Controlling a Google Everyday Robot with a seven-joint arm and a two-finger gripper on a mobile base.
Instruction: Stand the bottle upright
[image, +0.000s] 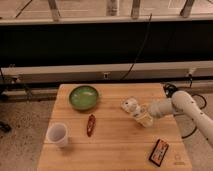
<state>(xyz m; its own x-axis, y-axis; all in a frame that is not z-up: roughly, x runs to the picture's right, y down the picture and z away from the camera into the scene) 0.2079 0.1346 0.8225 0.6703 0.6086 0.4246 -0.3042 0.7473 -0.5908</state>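
On my wooden desk (112, 148), right of centre, the gripper's (142, 116) fingers clasp the tilted bottle (131, 105).

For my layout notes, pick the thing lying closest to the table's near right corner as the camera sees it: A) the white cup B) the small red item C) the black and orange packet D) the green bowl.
C. The black and orange packet lies by that corner of the table. The bowl is at the far side, the cup near left, and the hand is at the bottle, mid-right.
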